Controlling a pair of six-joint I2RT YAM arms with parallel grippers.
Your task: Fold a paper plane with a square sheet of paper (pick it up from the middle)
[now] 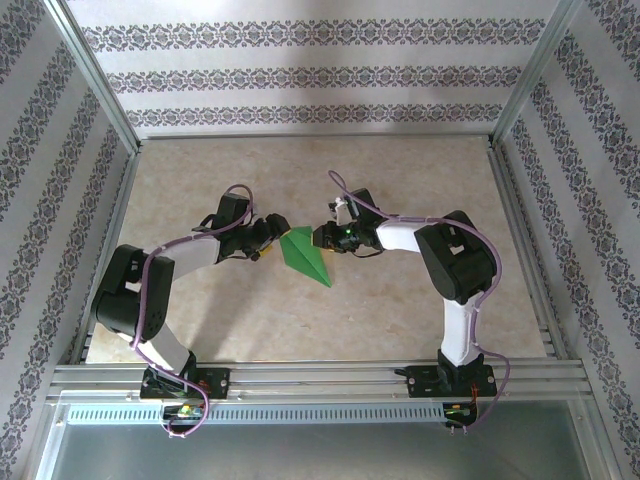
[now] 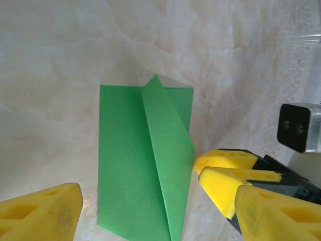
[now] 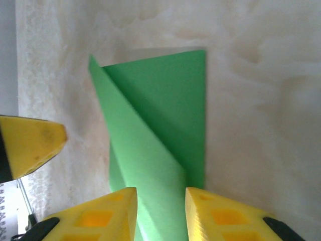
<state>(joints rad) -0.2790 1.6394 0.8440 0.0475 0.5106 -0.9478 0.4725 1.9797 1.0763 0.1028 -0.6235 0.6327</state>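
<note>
The green paper plane (image 1: 305, 258) lies part folded on the marble table between both arms, its point toward the front right. In the left wrist view the paper plane (image 2: 130, 165) is a flat panel with a raised diagonal flap. My left gripper (image 1: 270, 247) stands open, and its yellow fingers (image 2: 45, 211) sit wide apart on either side of the paper without touching it. My right gripper (image 3: 160, 193) reaches, part open, to the raised flap of the paper plane (image 3: 175, 100) from the opposite side. The right gripper's fingers (image 2: 225, 160) meet the flap's edge.
The marble tabletop (image 1: 200, 180) is ringed by metal frame rails (image 1: 320, 380) and patterned walls (image 1: 320, 70). One finger of the left gripper (image 3: 30, 145) shows beside the paper in the right wrist view. Open floor lies behind and in front of the paper.
</note>
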